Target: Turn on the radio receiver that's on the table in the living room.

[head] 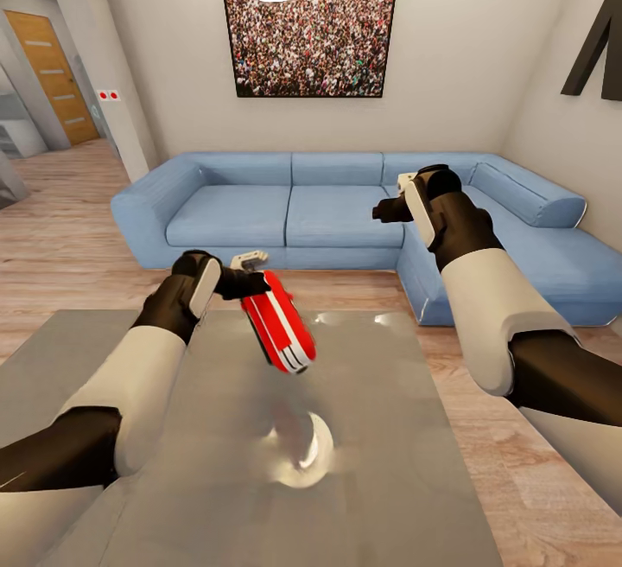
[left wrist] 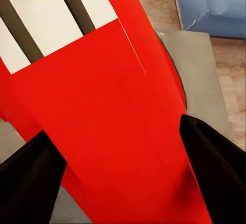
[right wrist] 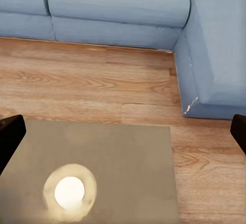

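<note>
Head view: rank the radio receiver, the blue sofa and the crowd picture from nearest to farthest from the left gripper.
1. Radio receiver: held in the left gripper, above the table.
2. Blue sofa: beyond the table, across a strip of floor.
3. Crowd picture: on the wall above the sofa.

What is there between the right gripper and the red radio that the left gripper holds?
Nothing. In the head view the gap from the right gripper to the radio receiver is open air over the wood floor and the table.
</note>
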### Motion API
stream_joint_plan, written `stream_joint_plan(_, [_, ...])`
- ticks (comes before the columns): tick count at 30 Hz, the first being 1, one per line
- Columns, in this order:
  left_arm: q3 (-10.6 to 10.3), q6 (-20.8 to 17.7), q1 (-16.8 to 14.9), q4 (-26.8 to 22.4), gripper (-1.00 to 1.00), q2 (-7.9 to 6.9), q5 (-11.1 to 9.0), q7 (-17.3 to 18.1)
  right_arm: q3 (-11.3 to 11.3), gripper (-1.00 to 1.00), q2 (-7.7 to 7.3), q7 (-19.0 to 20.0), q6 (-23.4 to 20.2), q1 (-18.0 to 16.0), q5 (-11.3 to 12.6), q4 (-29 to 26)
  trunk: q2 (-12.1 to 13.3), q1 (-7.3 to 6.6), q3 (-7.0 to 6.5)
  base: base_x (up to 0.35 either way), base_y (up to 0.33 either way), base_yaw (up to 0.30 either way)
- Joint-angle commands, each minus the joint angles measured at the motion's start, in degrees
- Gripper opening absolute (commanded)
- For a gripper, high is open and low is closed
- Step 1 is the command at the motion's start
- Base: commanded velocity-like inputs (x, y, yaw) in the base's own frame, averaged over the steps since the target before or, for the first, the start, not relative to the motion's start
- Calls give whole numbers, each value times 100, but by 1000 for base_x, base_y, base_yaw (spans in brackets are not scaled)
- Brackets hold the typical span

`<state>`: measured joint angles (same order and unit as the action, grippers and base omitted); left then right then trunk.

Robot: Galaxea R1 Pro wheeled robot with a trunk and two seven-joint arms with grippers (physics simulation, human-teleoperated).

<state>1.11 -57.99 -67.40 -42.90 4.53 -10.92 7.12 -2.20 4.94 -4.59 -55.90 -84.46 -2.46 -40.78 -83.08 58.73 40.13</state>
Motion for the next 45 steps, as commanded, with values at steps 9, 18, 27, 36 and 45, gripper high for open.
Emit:
stream_joint_plan(9, [3,21,-708,1265,-100,-338,-78,2,-4,100,7,0,0,0,0,0,0,0,0,0,0,0])
stream_joint_plan(18, [9,25,-919,1541,-100,-382,-77,5,-4,100,15,2,0,0,0,-17,0,0,0,0,0,0])
stream_joint_plan(27, [12,16,-932,1512,-100,-51,-79,13,-2,100,16,2,0,0,0,-18,0,0,0,0,0,0])
stream_joint_plan(36, [12,7,-941,1281,-100,205,-77,6,-2,100,16,2,0,0,0,-18,0,0,0,0,0,0])
stream_joint_plan(45, [4,-42,-942,395,-100,216,-93,209,0,100,-19,9,0,0,0,-19,0,0,0,0,0,0])
